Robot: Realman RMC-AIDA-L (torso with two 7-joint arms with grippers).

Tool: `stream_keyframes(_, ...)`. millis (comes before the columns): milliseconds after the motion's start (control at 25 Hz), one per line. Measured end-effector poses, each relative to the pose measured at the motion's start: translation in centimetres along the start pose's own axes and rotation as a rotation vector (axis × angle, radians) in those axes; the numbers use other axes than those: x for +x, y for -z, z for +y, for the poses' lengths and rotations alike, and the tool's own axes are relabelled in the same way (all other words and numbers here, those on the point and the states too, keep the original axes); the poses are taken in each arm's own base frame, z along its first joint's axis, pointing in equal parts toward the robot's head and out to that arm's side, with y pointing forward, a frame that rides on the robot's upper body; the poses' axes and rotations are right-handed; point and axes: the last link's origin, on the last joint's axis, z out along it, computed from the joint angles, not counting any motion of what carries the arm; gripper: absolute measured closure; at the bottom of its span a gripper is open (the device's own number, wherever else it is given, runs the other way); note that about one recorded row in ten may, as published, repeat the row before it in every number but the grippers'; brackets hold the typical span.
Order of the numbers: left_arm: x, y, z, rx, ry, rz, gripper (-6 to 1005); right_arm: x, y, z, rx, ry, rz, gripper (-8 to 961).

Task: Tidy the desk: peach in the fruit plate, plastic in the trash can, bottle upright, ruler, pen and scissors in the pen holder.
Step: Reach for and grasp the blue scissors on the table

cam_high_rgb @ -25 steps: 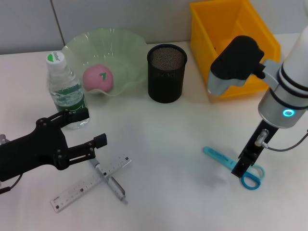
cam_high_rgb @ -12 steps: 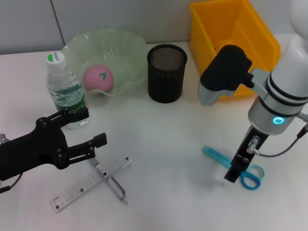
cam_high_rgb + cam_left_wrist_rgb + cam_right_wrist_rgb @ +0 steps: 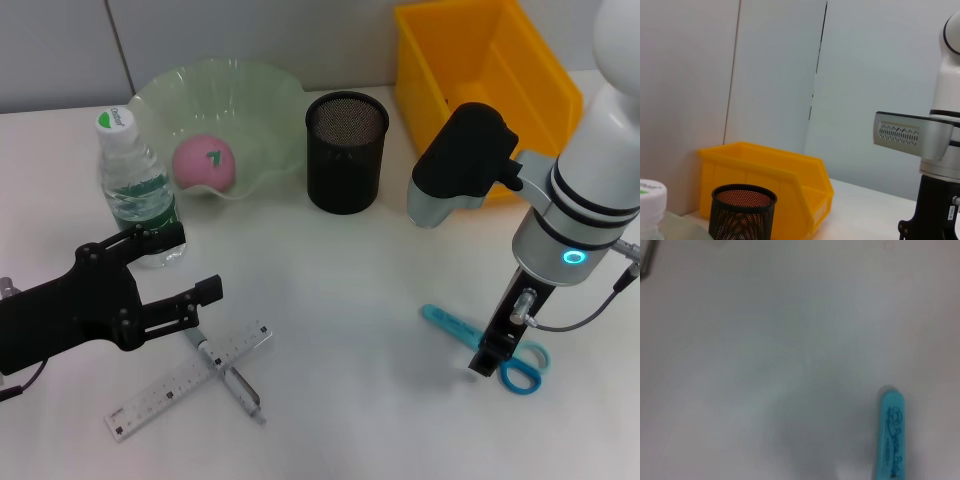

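Scissors (image 3: 487, 340) lie flat on the white desk (image 3: 350, 300) at my right, light blue blade cover pointing toward the middle of the desk and the blue handle loops at the outer side. My right gripper (image 3: 487, 358) is straight down over them, its black tip at the point where the blades meet the handles; I cannot tell whether those jaws are spread or closed, nor whether they touch the scissors. My right wrist view shows only the rounded blue tip of the blade cover (image 3: 889, 432) on bare desk.

At my left, nearest to me, the ruler (image 3: 190, 380) lies slantwise with the pen (image 3: 224, 375) crossing it. My left gripper (image 3: 190, 275) hangs just above and beside them, jaws spread apart, holding nothing.

Just beyond that gripper the bottle (image 3: 137, 195) stands upright, white cap on top. Behind it sits the pale green fruit plate (image 3: 265, 95) with the pink peach (image 3: 204, 164) inside. The black mesh pen holder (image 3: 345, 152) stands next to the plate, and the yellow trash can (image 3: 480, 50) lies farthest back on the right.
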Motion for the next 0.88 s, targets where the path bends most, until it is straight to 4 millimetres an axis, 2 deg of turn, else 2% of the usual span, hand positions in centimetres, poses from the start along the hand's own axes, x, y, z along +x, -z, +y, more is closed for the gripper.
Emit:
stream_keyframes(200, 0.02, 0.00, -0.01, 0.001, 0.002, 0.001, 155, -0.07, -0.08, -0.11, 0.005, -0.004, -0.006, 366)
stream_keyframes(440, 0.05, 0.00, -0.02, 0.002, 0.004, 0.003, 155, -0.05, -0.13, -0.17, 0.009, -0.007, -0.004, 537)
stream_keyframes(880, 0.13, -0.07, -0.05, 0.000, 0.000, 0.005, 155, -0.06, -0.29, -0.31, 0.015, -0.014, -0.009, 544)
